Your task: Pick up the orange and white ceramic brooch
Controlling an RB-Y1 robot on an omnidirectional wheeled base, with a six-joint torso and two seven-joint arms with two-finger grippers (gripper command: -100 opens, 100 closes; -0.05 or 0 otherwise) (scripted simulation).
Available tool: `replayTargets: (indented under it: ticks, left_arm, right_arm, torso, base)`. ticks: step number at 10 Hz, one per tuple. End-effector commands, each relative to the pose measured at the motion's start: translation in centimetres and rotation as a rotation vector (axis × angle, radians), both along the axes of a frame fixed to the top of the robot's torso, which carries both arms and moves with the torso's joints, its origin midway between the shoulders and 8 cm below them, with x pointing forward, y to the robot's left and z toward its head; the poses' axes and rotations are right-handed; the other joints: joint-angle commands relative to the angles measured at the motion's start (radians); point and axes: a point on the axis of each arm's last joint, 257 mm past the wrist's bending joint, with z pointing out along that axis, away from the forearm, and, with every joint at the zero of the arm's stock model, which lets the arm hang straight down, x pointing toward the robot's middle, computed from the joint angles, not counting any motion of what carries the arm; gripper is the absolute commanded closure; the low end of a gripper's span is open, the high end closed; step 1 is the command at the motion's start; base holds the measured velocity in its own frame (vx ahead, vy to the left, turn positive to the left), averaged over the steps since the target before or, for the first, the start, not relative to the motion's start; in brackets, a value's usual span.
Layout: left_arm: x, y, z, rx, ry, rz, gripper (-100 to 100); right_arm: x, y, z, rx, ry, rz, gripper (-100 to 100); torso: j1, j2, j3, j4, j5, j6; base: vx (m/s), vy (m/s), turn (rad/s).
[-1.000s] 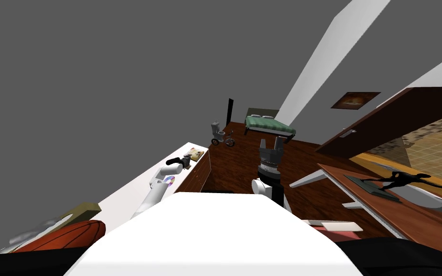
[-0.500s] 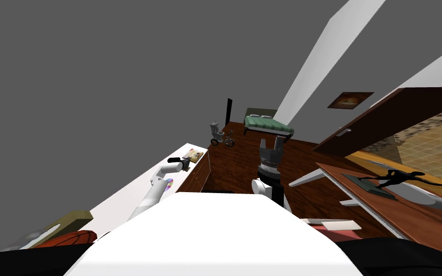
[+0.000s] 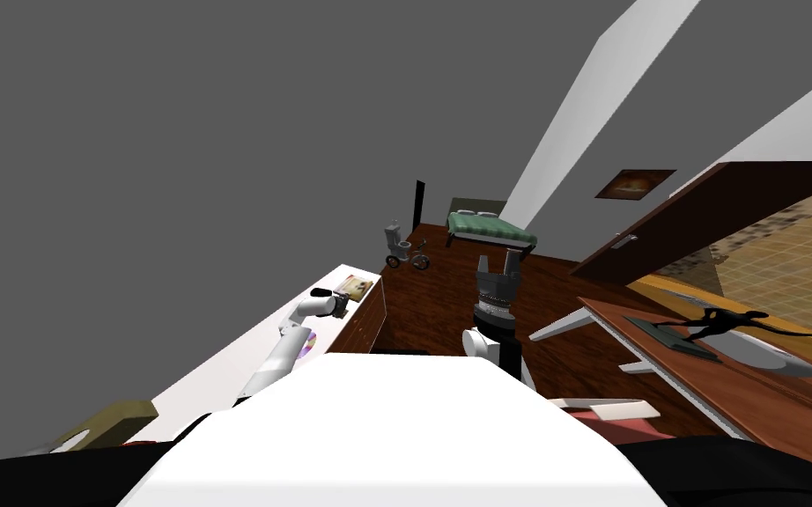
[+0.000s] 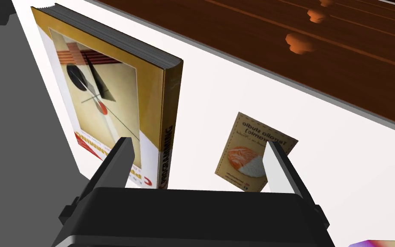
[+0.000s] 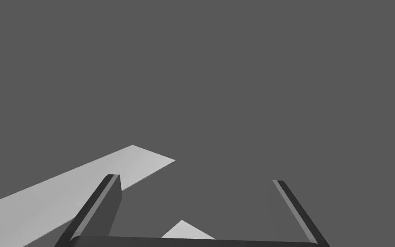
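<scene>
Brooch (image 4: 244,159): orange and white, flat on its card (image 4: 263,133) on the white bench (image 4: 342,163), ahead of the open left jaws, off-centre toward one blade. Probable risk: the blades skid off the thin card, or the other blade catches the book (image 4: 106,107) beside it. Right jaws: open, well apart.

**Around the white dresser: a book, a disc and bedroom furniture**

A thick book with a yellow-brown cover and an abstract drawing (image 4: 106,103) lies flat on the white dresser top (image 4: 218,81), close to the grey wall. A rainbow-shining disc (image 3: 309,345) lies on the same top, apart from the book. The dark brown wooden drawer fronts (image 4: 355,64) of the dresser carry round wooden knobs (image 4: 300,43). On the dark wood floor (image 3: 431,308) stands a small grey tricycle (image 3: 419,260), and beyond it a bed with a green cover (image 3: 490,231). A brown door (image 3: 704,216) stands open near a framed picture (image 3: 635,183) on the wall. A brown wooden desk (image 3: 774,403) bears a black figurine (image 3: 726,322).
</scene>
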Motion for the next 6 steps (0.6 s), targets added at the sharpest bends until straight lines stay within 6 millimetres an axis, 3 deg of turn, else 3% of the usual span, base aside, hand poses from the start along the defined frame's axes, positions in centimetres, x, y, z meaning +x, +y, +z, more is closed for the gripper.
replayTargets:
  ticks: [1, 6]
  left_arm:
    - [-0.9, 0.3, -0.8, 0.002, 0.062, -0.012, -100]
    - [-3.3, 1.3, -2.4, 0.005, 0.208, -0.038, -100]
  right_arm:
    - [0.0, 0.0, 0.0, 0.0, 0.0, 0.0, 0]
    - [0.0, 0.0, 0.0, 0.0, 0.0, 0.0, 0]
  torso:
    - [0.0, 0.0, 0.0, 0.0, 0.0, 0.0]
    - [0.001, 0.0, 0.0, 0.0, 0.0, 0.0]
  base:
    - [0.023, 0.018, -0.039]
    - [0.023, 0.026, -0.045]
